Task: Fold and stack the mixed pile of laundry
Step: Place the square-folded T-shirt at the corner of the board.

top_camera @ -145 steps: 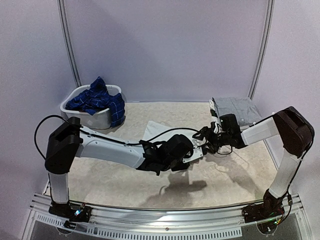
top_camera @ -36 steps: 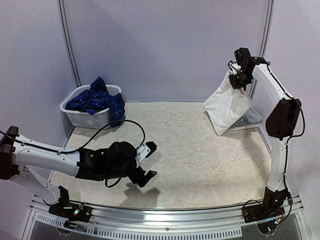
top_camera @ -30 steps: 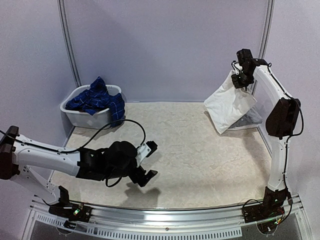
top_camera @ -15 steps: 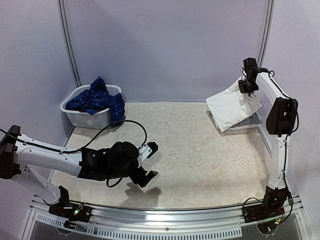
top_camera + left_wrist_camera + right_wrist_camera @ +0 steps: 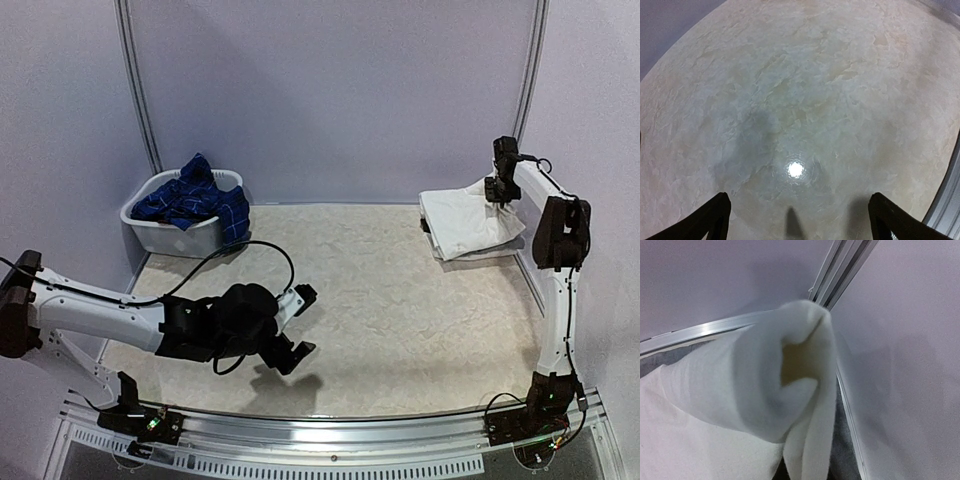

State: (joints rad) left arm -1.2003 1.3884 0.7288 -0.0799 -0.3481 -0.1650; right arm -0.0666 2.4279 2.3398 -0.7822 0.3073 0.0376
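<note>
Top external view is showing me the right gripper (image 5: 497,190) pinching shut on an edge of the folded white trousers (image 5: 462,218), which are lying on a grey piece (image 5: 492,250) at the far right corner of the bench (image 5: 400,300), so I am reading this as the stacking step. The left gripper (image 5: 303,320) is hovering wide open and empty over the near bench. Next I am expecting to release cleanly without dragging the fold, then reach for the navy plaid shirt (image 5: 195,198) in the basket (image 5: 180,238).

Smooth marbled beige bench (image 5: 805,85) with a glossy glare spot, soft matt white cloth (image 5: 462,218) at two o'clock, smooth white plastic basket (image 5: 172,238), ribbed metal rail (image 5: 330,442)
</note>
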